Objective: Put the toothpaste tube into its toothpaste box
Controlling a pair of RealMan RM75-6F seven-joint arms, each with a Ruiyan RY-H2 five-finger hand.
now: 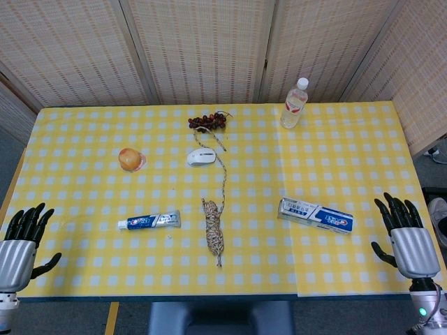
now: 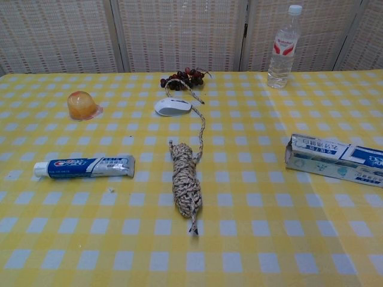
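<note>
Both hands, left hand (image 1: 19, 248) and right hand (image 1: 408, 237), hover with fingers spread, holding nothing. Nothing done yet: toothpaste tube (image 1: 149, 221) at nine o'clock, toothpaste box (image 1: 315, 215) at three, well apart on the tabletop (image 1: 335, 153).

Woven screen panels (image 1: 202, 49) stand behind a yellow-checked table (image 1: 335, 160) over grey floor.

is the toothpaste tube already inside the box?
No, the toothpaste tube lies on the tablecloth left of the rope bundle, well apart from the toothpaste box.
</note>
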